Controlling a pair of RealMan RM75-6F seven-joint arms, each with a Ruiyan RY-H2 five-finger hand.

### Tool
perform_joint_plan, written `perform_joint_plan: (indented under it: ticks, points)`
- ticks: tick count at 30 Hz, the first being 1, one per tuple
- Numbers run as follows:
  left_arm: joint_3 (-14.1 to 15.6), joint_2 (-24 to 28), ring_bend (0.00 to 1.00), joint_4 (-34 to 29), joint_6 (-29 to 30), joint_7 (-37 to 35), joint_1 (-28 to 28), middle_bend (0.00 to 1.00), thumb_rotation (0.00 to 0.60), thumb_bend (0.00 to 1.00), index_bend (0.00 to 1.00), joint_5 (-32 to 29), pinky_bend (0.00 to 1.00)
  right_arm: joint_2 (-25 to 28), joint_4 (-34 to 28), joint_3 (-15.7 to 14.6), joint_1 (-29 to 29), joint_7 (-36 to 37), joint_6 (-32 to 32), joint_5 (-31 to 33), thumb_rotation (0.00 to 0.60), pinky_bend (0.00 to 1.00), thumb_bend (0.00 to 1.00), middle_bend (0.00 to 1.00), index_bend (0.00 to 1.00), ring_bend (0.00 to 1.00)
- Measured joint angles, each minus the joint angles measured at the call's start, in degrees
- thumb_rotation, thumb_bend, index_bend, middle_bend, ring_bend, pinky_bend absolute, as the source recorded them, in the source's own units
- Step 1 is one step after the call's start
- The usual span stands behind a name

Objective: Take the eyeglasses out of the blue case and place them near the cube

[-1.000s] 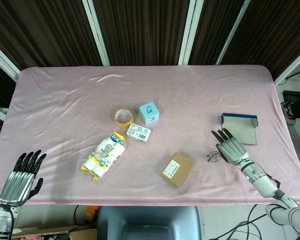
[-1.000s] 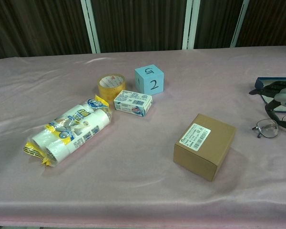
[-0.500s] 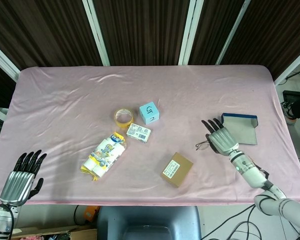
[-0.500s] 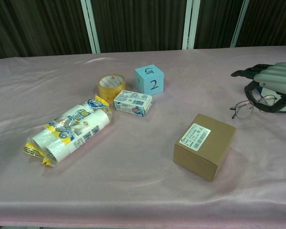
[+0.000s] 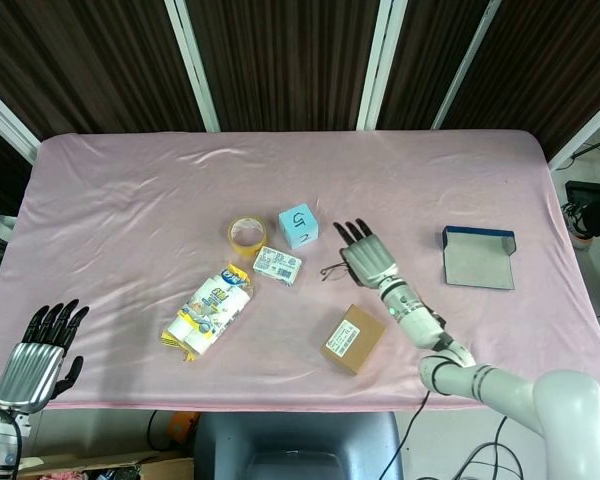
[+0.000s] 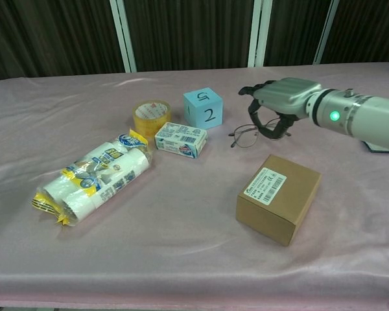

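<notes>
Pinching the eyeglasses between curled fingers, the right hand hangs beside the cube.

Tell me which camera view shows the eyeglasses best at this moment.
The chest view: the eyeglasses show from the side, one lens and the frame clear of the right robot hand holding them. In the head view, the robot hand covers them; only a thin piece shows.

Thin-framed glasses just right of blue cube, prob. held just above the bench; open blue case well apart, far right.
</notes>
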Motion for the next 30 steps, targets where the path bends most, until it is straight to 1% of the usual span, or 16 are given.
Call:
perform_joint_plan:
  ticks: [3,5,9,12,15,19,20,22,25,28,30]
  points:
    - [0.03,0.16,0.0,0.14,0.25,-0.49,0.1,0.0,0.6,0.43,0.0,0.16,0.05,-1.83,-0.19,0.31,1.37,-2.79,-0.3,1.65,0.6,0.0,0.63,0.06,0.7,0.0]
    - [0.04,0.25,0.0,0.2,0.24,-0.69,0.13,0.0,0.6,0.43,0.0,0.12,0.05,-2.42,-0.37,0.3,1.8,-4.18,-0.19,2.52,0.6,0.0,0.63,0.06,0.67,0.0]
    - [-0.02,0.34,0.0,0.35,0.6,-0.83,0.14,0.0,0.6,0.43,0.0,0.5,0.05,-2.99,-0.25,0.28,2.4,-5.78,-0.69,5.04,0.6,0.0,0.63,0.07,0.56,0.0]
    - [0.04,0.13,0.0,0.36,0.86,-0.33,0.14,0.0,0.6,0.43,0.0,0.84,0.05,-3.23,0.33,-0.01,2.94,-8.43,-1.21,6.99,0.6,0.0,0.63,0.06,0.45,0.0]
    - [0.02,0.05,0.0,0.19,0.23,-0.1,0.0,0.0,0.6,0.43,0.0,0.61,0.05,-3.25,0.43,-0.35,3.42,-11.75,-1.59,9.7,0.6,0.0,0.6,0.04,0.39,0.0]
    - [-0.29,-0.02,0.0,0.15,-0.16,-0.13,-0.19,0.0,0.6,0.43,0.0,-0.07,0.05,-2.7,-0.59,-0.76,3.86,-16.97,-0.94,15.04,0.6,0.0,0.58,0.02,0.35,0.0]
    - [-0.2,-0.01,0.0,0.15,-0.15,-0.17,-0.19,0.0,0.6,0.43,0.0,0.1,0.05,-2.19,-1.68,-0.78,3.78,-17.68,-0.11,16.15,0.6,0.0,0.56,0.02,0.34,0.0]
    - [0.0,0.07,0.0,0.15,0.17,-0.33,-0.08,0.0,0.6,0.43,0.0,0.59,0.05,-0.96,-4.09,-0.85,3.33,-17.88,1.74,16.45,0.6,0.0,0.49,0.01,0.31,0.0]
    - [0.09,0.24,0.0,0.16,1.19,-0.65,0.34,0.0,0.6,0.43,0.0,0.89,0.05,2.52,-10.21,-1.23,1.52,-17.39,6.59,14.48,0.6,0.0,0.39,0.0,0.24,0.0]
    - [0.02,0.49,0.0,0.04,2.0,-1.23,0.81,0.0,0.6,0.43,0.0,0.87,0.05,7.68,-18.93,-2.14,-1.9,-16.04,12.83,11.33,0.6,0.0,0.34,0.0,0.15,0.0]
    - [-0.01,0.65,0.0,-0.07,2.39,-1.49,1.02,0.0,0.6,0.43,0.0,0.9,0.05,12.35,-26.26,-3.45,-5.47,-14.49,17.88,8.61,0.6,0.0,0.33,0.0,0.11,0.0]
